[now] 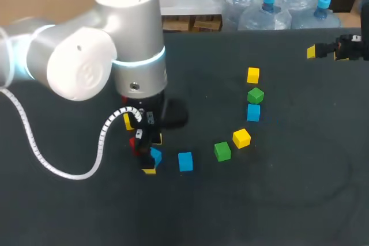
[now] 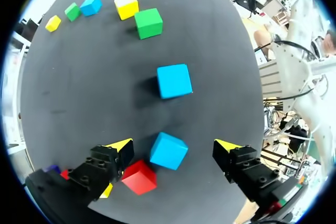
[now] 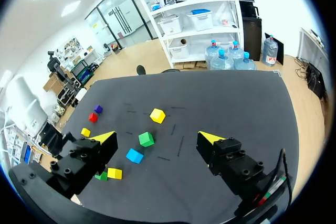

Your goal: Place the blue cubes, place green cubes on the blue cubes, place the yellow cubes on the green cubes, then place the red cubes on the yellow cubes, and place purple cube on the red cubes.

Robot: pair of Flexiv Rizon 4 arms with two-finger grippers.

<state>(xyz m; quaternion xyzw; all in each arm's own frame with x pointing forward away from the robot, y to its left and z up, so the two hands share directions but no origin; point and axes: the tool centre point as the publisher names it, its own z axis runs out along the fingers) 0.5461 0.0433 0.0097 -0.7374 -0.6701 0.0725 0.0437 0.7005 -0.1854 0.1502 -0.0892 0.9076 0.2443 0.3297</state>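
A blue cube (image 2: 168, 151) sits on the dark bench (image 2: 94, 87) between the two fingers of the left hand (image 2: 174, 145). That hand is wide open and holds nothing. A red cube (image 2: 139, 177) lies just beside the blue one. A second blue cube (image 2: 174, 81) lies ahead, with a green cube (image 2: 148, 23) and a yellow cube (image 2: 126, 6) farther on. The right hand (image 3: 156, 138) is wide open too and holds nothing.

open claw (image 2: 173, 149), blue cube (image 2: 168, 151) between fingers

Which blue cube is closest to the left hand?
The blue cube inside the open left hand, beside the red cube; the other two blue cubes lie farther ahead.
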